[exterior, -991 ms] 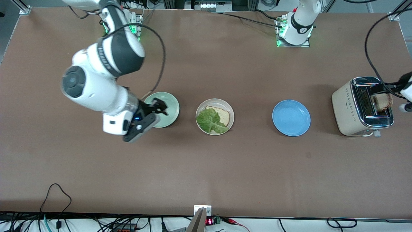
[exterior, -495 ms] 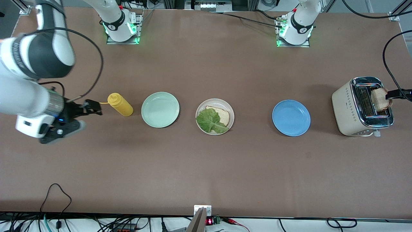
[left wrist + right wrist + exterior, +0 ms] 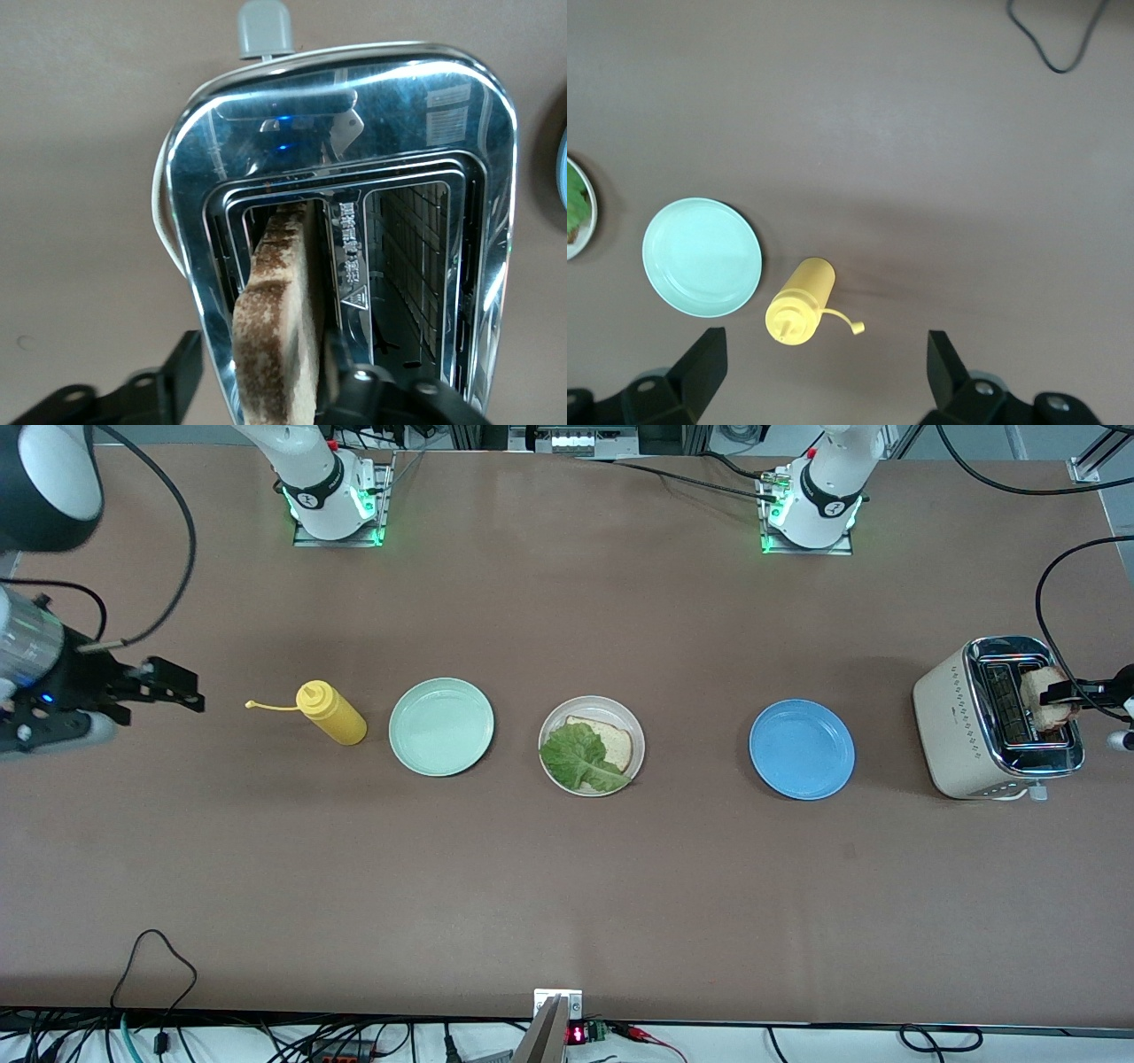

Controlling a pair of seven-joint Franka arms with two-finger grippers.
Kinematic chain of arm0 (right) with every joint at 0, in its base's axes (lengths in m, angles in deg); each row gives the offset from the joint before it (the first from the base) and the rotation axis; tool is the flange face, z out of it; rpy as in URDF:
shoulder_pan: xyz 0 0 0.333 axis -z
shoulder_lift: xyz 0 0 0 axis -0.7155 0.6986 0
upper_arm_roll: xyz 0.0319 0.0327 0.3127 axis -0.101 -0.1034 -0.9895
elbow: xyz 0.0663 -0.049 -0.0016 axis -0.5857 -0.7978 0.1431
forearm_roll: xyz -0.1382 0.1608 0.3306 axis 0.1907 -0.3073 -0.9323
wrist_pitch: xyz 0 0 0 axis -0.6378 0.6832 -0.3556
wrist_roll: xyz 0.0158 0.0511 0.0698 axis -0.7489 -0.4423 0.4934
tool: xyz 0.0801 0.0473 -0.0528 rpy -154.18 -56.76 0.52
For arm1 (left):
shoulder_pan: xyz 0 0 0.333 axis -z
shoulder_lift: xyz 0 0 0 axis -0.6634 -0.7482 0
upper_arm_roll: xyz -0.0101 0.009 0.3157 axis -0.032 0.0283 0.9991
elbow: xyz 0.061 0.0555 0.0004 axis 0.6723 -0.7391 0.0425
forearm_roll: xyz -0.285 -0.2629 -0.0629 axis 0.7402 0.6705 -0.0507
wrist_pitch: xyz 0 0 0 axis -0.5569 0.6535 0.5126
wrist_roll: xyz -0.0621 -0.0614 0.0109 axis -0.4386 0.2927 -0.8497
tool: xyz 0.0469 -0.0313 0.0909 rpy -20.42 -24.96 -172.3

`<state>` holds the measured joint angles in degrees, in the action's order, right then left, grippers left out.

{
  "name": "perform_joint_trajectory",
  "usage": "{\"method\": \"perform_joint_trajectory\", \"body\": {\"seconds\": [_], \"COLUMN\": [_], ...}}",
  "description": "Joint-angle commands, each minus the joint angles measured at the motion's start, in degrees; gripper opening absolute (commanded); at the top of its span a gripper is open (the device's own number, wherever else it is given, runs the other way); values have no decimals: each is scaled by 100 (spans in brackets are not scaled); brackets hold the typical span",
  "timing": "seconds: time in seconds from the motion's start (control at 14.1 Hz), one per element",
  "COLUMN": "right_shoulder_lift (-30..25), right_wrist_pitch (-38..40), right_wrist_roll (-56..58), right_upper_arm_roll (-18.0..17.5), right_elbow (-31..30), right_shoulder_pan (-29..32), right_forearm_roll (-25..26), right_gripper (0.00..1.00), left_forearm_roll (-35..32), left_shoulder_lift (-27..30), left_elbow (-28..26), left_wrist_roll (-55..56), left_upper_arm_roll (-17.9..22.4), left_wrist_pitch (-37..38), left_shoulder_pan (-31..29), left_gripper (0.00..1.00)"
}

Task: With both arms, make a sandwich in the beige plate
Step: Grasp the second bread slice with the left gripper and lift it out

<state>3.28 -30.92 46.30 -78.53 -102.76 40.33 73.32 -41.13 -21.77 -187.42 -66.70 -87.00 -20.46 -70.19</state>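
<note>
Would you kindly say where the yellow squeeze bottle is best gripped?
Grip the yellow squeeze bottle across its round body from above. The thin nozzle tip curls toward the right arm's end and looks too flimsy. The right claw, open, is up beside it.

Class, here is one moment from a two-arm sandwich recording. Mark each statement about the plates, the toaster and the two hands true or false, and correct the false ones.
1. The beige plate holds one bread slice with a lettuce leaf on it. True.
2. The left hand is shut on a toast slice at the toaster. True.
3. The blue plate holds a second lettuce leaf. False: it holds nothing.
4. The right hand grips the yellow squeeze bottle. False: it is open, above the table at the right arm's end, apart from the bottle.
5. The mint-green plate lies between the bottle and the beige plate. True.
</note>
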Motion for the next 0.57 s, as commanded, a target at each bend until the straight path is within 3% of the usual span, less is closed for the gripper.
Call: {"method": "perform_joint_trajectory", "body": {"seconds": [0.0,0.21,0.35,0.5], "right_shoulder_lift": [-718,-1122,-1290,-1282], "right_wrist_pitch": [-185,79,-34,-245], "right_wrist_roll": [-526,-1299,-1441,-1240], "right_upper_arm_roll": [-289,-1062,-1020,-609], "right_elbow": [-826,-1046,-1257,-1345], "right_shoulder_pan": [201,553,492,317], "right_forearm_roll": [206,681,673,629], "right_gripper": [100,100,100,100], "left_forearm_roll": [87,95,87,87], "left_shoulder_lift": [77,156,279,349], "left_elbow": [-13,57,83,450], "left_wrist_roll": [-268,-268,-277,-268], "left_upper_arm_roll": [-81,-99,-125,-160], "left_wrist_pitch": [236,545,563,1043], "left_shoulder_pan": [-82,-82,-73,-29], "left_gripper": [12,2,1,1]}}
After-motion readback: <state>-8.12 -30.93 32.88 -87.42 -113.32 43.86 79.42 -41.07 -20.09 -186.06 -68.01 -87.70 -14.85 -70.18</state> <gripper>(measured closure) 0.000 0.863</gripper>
